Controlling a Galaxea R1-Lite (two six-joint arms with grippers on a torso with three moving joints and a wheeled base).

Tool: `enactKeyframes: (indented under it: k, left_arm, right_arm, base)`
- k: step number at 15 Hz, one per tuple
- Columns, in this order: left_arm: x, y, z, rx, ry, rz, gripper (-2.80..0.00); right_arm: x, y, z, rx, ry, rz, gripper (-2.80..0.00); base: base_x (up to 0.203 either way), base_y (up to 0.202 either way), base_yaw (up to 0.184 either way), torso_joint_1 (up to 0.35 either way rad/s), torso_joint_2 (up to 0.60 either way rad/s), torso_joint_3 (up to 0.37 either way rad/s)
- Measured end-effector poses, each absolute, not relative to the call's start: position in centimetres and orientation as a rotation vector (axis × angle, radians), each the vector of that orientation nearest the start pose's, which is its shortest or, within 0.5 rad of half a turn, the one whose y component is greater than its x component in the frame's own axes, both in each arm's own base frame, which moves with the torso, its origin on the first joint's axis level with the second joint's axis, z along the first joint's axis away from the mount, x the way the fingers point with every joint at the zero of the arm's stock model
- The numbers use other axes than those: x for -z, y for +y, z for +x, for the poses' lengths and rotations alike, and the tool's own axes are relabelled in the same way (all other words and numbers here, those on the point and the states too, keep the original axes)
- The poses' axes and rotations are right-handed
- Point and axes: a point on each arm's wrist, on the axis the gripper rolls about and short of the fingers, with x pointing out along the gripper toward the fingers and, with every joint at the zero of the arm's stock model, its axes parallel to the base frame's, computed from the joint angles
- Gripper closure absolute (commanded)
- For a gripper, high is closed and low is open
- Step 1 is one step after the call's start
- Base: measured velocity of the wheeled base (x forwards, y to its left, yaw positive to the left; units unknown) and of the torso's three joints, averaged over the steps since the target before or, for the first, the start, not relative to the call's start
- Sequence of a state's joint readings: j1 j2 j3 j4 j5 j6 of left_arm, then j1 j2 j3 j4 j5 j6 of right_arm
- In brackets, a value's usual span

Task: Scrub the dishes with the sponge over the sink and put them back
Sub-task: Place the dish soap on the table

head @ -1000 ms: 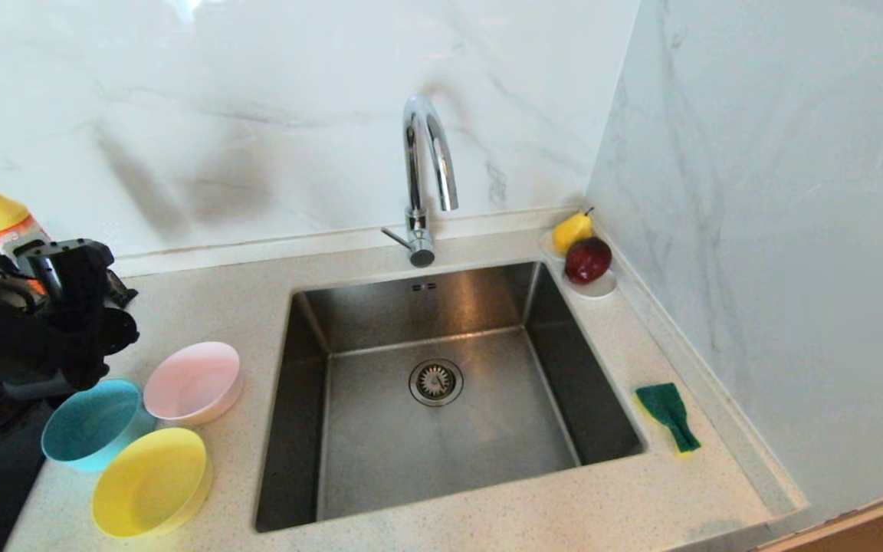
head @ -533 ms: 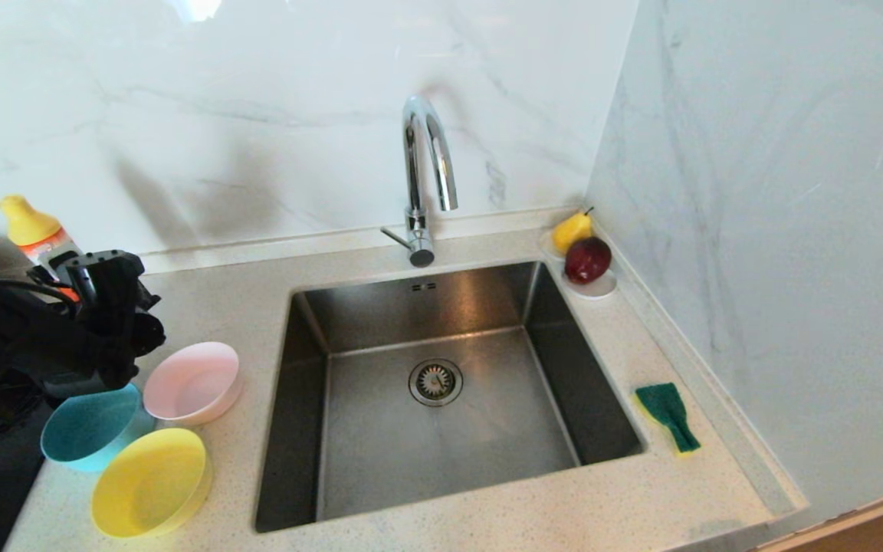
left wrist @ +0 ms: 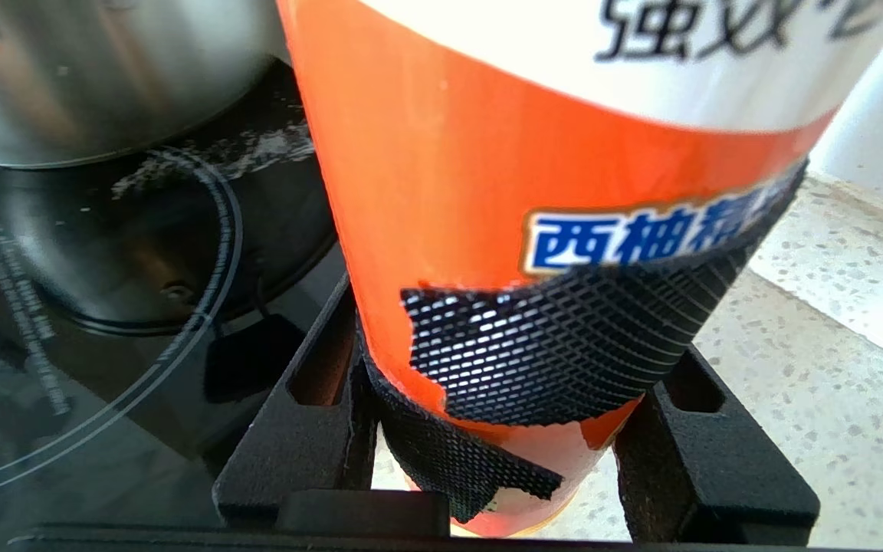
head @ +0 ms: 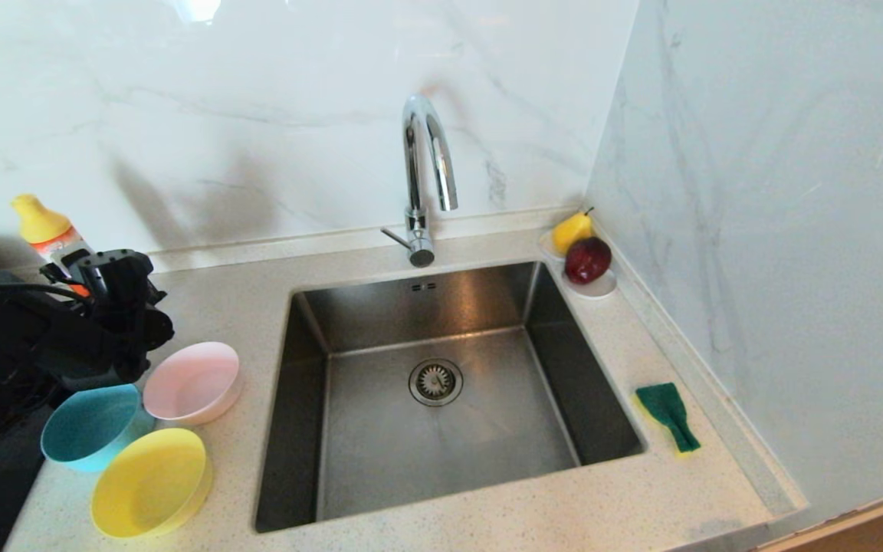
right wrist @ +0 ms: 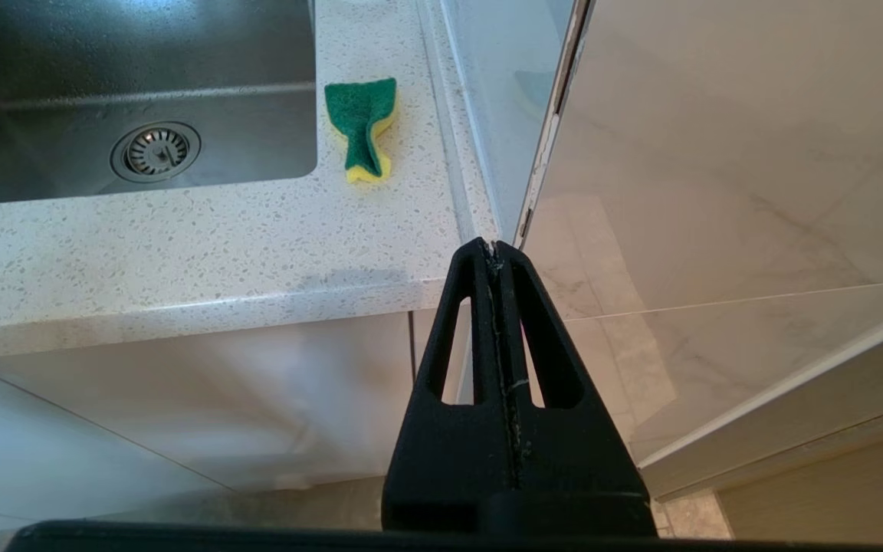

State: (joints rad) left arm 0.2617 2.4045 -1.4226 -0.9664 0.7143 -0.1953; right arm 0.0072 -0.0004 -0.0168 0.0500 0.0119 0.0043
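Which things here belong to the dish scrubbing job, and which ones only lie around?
For the job: pink bowl, blue bowl, yellow bowl, sponge, sink, detergent bottle held in the left gripper.

Just lying about: steel pot, saucer with fruit, faucet.

**Left wrist view: gripper closed around a detergent bottle**

The left gripper (left wrist: 514, 452), with its two black fingers (left wrist: 300, 437) set to either side, clasps the lower part of an orange plastic bottle (left wrist: 487, 192). The bottle carries a white label band with dark characters, a blue-lettered label strip and a wrap of black mesh tape (left wrist: 556, 353) around its base. Beside the bottle on one side lies a glossy black glass cooktop (left wrist: 104, 368) marked with ring lines, bearing a round brushed steel pot (left wrist: 96, 77). On the other side extends a pale speckled stone countertop (left wrist: 832, 383).
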Motion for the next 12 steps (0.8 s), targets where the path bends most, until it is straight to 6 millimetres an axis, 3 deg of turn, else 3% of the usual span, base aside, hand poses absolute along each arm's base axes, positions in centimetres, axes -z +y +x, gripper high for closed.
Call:
enactKeyframes:
  k: [12]
  left_arm:
    - [-8.6,13.3,47.6,-0.957,-0.070,-0.161,0.00]
  right_arm:
    - [-7.5,0.0,-2.4,-0.019,0.033,0.005,0.00]
  base:
    - [0.000,0.000,0.000,0.000,0.00,0.000]
